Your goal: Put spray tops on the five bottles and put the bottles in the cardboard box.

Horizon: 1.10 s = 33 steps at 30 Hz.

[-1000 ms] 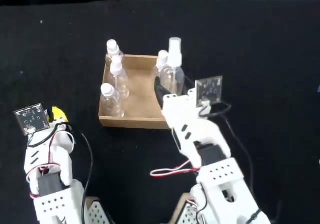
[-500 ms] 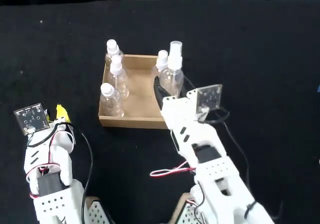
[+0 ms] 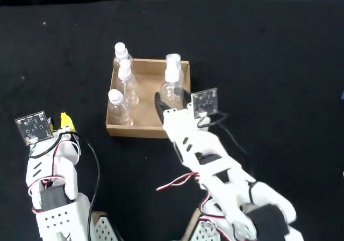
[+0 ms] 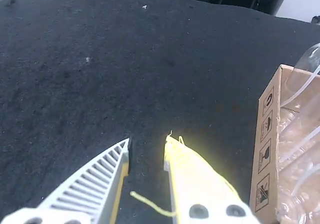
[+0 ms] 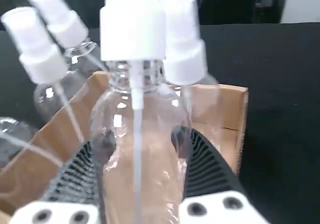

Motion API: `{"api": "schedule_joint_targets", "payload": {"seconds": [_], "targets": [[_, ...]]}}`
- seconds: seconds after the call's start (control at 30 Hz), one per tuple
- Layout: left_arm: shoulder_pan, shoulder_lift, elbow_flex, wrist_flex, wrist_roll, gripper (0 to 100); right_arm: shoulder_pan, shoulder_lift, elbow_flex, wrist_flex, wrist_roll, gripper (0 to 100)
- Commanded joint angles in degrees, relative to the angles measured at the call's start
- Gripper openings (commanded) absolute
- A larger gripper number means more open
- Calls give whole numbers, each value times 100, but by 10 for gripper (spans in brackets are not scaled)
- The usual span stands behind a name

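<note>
White plastic arms (image 3: pixel 55 163) carry black servos (image 3: pixel 51 198) and red-white cables (image 3: pixel 174 181); the left tool (image 4: pixel 147 143) has a yellow finger (image 4: pixel 197 181).

- The right gripper (image 3: pixel 172 102), clamped round a bottle (image 3: pixel 172 88), has swung toward the left of the frame.
- The bottle has moved from over the cardboard box's (image 3: pixel 141 130) right wall to inside the box, and its spray top now sits lower in the frame.

Black table (image 3: pixel 279 64) — cardboard box (image 3: pixel 141 129) on it.
</note>
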Motion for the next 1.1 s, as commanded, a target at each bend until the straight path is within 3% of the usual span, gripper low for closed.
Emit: {"api": "schedule_joint_targets", "payload": {"seconds": [0.0, 0.53, 0.77, 0.9, 1.07], "targets": [[-48, -62, 136, 26, 18, 107, -44, 180, -295, -501, 18, 11], [-48, -62, 136, 0, 18, 107, -44, 813, -259, -1178, 18, 11], [-40, -62, 136, 0, 18, 107, -26, -75, 136, -1600, 9, 11], [-31, -62, 136, 0, 18, 107, 229, -1209, 330, -791, 9, 11], [-31, -62, 136, 0, 35, 107, 958, -3134, -40, 1785, -35, 11]]}}
